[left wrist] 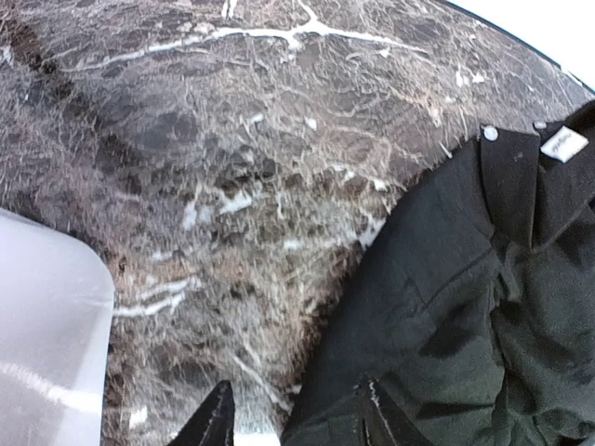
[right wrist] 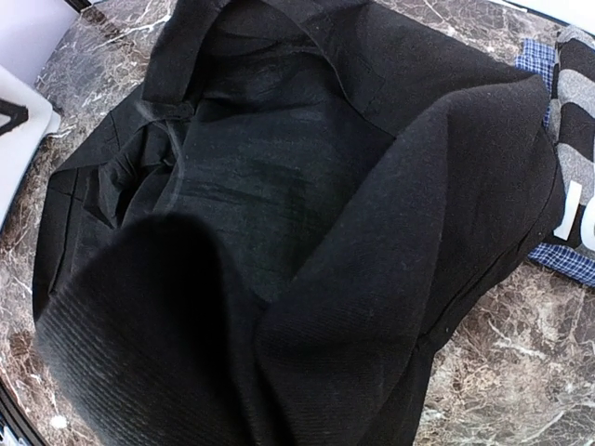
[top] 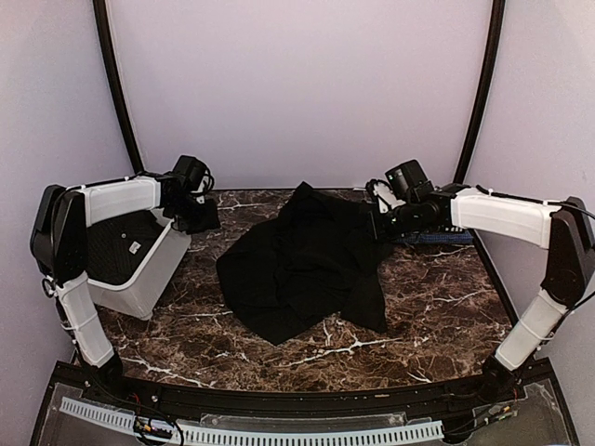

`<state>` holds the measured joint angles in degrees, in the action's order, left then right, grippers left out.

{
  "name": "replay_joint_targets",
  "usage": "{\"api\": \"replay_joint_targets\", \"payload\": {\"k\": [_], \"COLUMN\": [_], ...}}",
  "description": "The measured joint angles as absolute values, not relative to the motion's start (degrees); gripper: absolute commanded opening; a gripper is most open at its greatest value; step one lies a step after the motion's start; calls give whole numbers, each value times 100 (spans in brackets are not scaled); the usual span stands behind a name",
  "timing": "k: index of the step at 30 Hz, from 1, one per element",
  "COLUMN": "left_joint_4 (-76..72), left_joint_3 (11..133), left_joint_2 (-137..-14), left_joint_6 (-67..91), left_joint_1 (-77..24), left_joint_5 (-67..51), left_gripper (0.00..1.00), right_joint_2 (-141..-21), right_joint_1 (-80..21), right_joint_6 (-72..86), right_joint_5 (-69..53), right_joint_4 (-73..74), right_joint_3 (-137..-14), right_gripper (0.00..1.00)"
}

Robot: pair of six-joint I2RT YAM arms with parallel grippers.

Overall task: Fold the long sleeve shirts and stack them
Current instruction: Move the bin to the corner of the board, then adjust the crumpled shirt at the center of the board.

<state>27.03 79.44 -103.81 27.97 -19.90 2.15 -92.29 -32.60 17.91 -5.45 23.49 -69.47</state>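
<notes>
Brown marble with white veins makes up the surface (top: 437,316), and on its middle lies the largest thing of the task, a black shirt (top: 297,265). It is rumpled, spread unevenly, and its far right corner is drawn up off the stone. To the left stands a white bin (top: 153,283) with a second black shirt (top: 112,246) inside, bearing a small white mark. A striped shirt (right wrist: 578,121) with white lettering lies on a blue checked one at the far right behind the right arm; both appear folded.

By my reading the task is partway through. No neat fold shows on the middle shirt, a small stack shows at the far right, and the shirt in the bin has yet to come out.

The right fingers (top: 379,223) are closed tight at the raised corner of the middle shirt. The right wrist view is filled with its draped cloth, so they appear to pinch it. The left fingers (top: 197,216) hang near the bin's far corner, partly apart and holding nothing, one tip above the shirt's collar-side edge.
</notes>
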Motion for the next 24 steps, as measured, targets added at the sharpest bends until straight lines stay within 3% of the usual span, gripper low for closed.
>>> {"api": "replay_joint_targets", "payload": {"k": [6,10,17,24], "left_joint_4": [2689,2716,2803,2825], "left_joint_3": [8355,8377,8228,7185], "left_joint_2": [-10781,-10792,-10685,-10219], "left_joint_6": [2639,2510,2486,2746], "left_joint_1": [-1942,-2075,-2624,-2838], "left_joint_5": [-47,-89,309,545], "left_gripper": [60,64,64,56], "right_joint_2": [-9203,-9179,-9148,-8836], "right_joint_1": [-3264,-3264,-3264,-3258], "right_joint_6": [1791,1791,1791,1754], "right_joint_5": [-545,-543,-447,193], "right_joint_4": [2333,2292,2268,2281], "right_joint_3": [-6853,-6838,-6829,-6803], "right_gripper": [0,0,0,0]}}
